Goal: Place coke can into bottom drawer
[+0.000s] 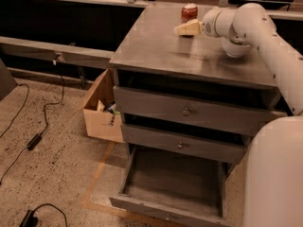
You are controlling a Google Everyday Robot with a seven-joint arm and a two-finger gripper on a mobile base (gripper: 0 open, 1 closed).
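Note:
The coke can [189,11], red with a silver top, stands upright at the back of the grey cabinet top [156,51]. My gripper [185,30] is at the end of the white arm that reaches in from the right. It hovers just in front of and slightly below the can, close to it, pointing left. The bottom drawer [173,183] is pulled out and open; its shallow tray shows nothing inside. The two upper drawers with round knobs are shut.
A white bowl [235,48] sits on the cabinet top, partly hidden behind my arm. An open cardboard box [99,119] stands on the floor left of the cabinet. Cables and a power adapter [32,141] lie on the speckled floor at left.

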